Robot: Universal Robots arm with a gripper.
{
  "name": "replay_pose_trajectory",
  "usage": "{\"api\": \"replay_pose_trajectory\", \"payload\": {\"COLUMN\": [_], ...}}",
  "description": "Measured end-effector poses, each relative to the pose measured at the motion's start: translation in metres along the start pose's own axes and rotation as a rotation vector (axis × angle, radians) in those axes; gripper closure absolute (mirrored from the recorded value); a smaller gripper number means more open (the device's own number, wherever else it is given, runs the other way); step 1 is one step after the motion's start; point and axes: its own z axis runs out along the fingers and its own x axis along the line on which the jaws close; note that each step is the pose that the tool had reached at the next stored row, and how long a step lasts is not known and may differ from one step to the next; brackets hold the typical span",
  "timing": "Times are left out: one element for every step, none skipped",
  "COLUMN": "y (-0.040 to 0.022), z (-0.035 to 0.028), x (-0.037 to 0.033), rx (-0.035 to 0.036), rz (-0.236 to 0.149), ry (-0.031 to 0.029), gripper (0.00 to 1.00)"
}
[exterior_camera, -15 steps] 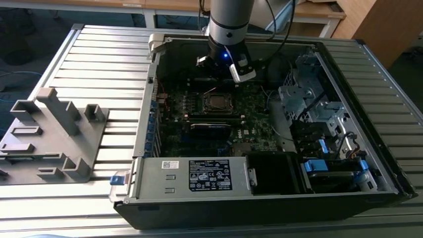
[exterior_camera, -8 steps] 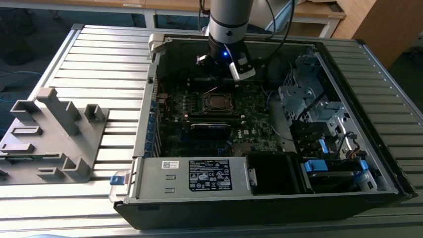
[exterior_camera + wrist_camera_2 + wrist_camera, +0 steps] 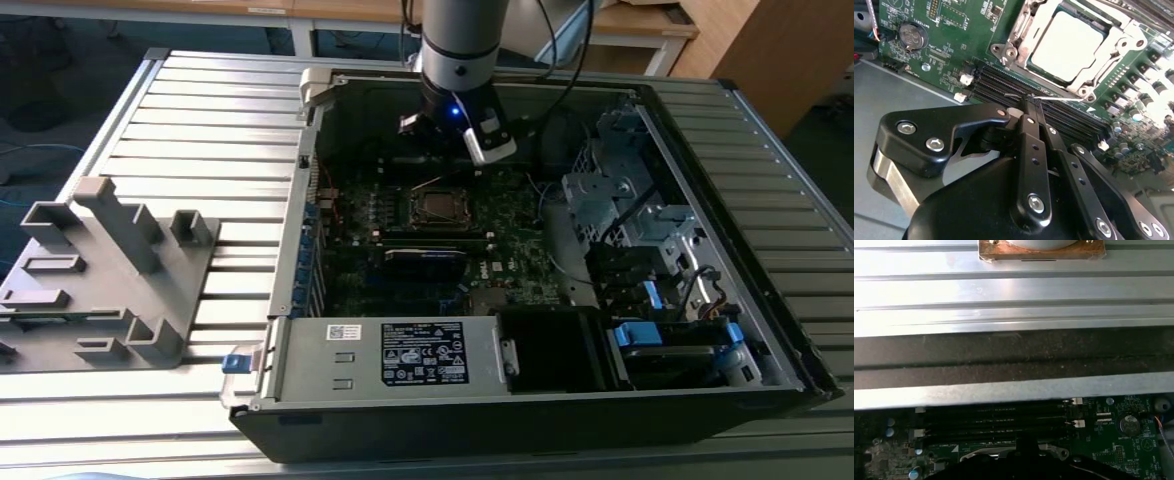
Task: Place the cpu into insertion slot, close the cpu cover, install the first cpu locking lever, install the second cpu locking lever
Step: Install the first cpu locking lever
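- The cpu (image 3: 1071, 45) is seated flat in the socket, its pale metal top framed by the cpu cover (image 3: 1126, 39), which is lowered over it.
- The chip is judged light, stiff and thin, with delicate contacts underneath. It is best taken by opposite edges.
- The cover is judged thin, rigid sheet metal, best pushed near its free edge.
- A thin wire lever (image 3: 1064, 98) is seen by the socket corner, just ahead of the fingertips.
- The gripper (image 3: 1029, 102) is held over the memory slots (image 3: 999, 85) with fingers closed together. Whether the wire is pinched cannot be told.
- Everything is mounted on the motherboard (image 3: 954, 25) inside the open computer case (image 3: 534, 425).
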Motion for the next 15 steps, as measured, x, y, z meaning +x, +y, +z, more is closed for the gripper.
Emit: {"api": "replay_pose_trajectory", "payload": {"y": [-0.0003,-0.0005,-0.0006,-0.0007,-0.0007,-0.0008,-0.0010,-0.0010,-0.0011,-0.0011,-0.0009,-0.0008,-0.0007,-0.0005,-0.0004], "z": [0.0011,0.0020,0.0025,0.0030,0.0034,0.0040,0.0045,0.0049,0.0052,0.0054,0.0057,0.0060,0.0063,0.0065,0.0068], "x": [0.0001,0.0001,0.0001,0.0002,0.0003,0.0003,0.0003,0.0005,0.0006,0.0010,0.0015,0.0020,0.0025,0.0029,0.0035], "rx": [-0.0003,-0.0003,-0.0001,0.0003,0.0010,0.0018,0.0026,0.0034,0.0041,0.0047,0.0049,0.0052,0.0054,0.0057,0.0059], "rz": [-0.001,-0.001,0.001,0.006,0.020,0.038,0.055,0.072,0.085,0.094,0.101,0.107,0.113,0.119,0.124], "ry": [-0.0029,-0.0041,-0.0046,-0.0056,-0.0083,-0.0118,-0.0152,-0.0185,-0.0211,-0.0229,-0.0242,-0.0254,-0.0268,-0.0280,-0.0290], "gripper": [0.89,0.89,0.89,0.89,0.89,0.89,0.89,0.89,0.89,0.89,0.89,0.89,0.89,0.89,0.89]}}
